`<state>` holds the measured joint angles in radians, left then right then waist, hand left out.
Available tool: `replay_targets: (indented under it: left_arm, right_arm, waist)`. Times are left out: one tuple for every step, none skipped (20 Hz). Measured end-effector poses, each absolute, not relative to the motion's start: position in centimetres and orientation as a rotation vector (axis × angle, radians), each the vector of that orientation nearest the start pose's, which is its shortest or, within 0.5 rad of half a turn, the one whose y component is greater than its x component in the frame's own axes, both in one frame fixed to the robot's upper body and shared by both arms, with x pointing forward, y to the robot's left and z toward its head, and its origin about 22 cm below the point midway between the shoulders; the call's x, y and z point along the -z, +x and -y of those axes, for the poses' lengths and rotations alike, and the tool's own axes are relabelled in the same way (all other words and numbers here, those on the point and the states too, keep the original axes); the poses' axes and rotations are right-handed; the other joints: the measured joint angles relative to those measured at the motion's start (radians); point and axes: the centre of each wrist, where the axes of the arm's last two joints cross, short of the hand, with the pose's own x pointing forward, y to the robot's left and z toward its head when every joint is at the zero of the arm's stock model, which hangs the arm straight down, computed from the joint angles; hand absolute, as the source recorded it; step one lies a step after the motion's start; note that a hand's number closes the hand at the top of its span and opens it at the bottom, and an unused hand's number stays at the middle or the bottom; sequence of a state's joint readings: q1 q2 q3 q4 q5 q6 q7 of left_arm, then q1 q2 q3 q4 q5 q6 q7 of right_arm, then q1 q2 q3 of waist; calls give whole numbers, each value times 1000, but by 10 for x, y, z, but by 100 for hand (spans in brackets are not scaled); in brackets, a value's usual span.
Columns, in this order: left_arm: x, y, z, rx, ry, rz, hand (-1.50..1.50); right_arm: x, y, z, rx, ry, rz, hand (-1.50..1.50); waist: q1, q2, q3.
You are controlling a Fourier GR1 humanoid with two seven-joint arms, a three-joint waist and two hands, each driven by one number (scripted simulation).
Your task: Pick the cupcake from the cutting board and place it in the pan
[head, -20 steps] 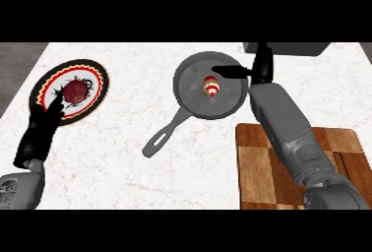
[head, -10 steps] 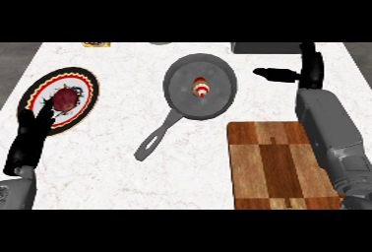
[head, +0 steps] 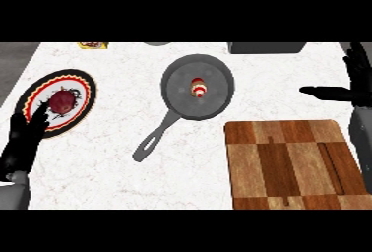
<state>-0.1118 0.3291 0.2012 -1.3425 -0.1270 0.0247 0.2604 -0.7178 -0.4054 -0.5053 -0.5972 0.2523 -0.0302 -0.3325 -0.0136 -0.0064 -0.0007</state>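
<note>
Cupcake [head: 198, 89] in pan [head: 181, 103]; plate [head: 44, 93], perhaps food-laden, left.

A kitchen: marble counter [head: 218, 59], pan [head: 198, 87], cutting board [head: 291, 165], plate [head: 62, 101].

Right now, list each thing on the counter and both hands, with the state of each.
cupcake: on its side in the pan, released
pan: flat on the counter, handle toward the lower left
cutting board: bare
plate: holds a dark red item
right hand: open, to the right of the pan
left hand: open, resting at the plate's edge
</note>
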Motion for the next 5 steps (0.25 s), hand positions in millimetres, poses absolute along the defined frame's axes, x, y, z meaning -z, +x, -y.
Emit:
replay_targets:
  left_arm:
    - [-12, 264, -355, 83, 501, 1192, 0]
    - [-14, 264, -356, 88, 499, 1193, 0]
    - [-16, 265, -355, 87, 499, 1194, 0]
    - [-12, 265, -358, 84, 502, 1194, 0]
    - [-12, 263, -358, 86, 500, 1192, 0]
  right_arm:
    - [-46, 377, 389, -24, -512, 1647, -150]
    - [-47, 370, 400, -29, -514, 1649, -150]
    - [-50, 365, 409, -36, -515, 1651, -150]
    - [-54, 360, 416, -38, -518, 1652, -150]
    - [-57, 352, 423, -42, -517, 1650, -150]
  waist:
    - [1, 1, 0]
    - [3, 2, 0]
    - [3, 2, 0]
    - [3, 2, 0]
    - [2, 2, 0]
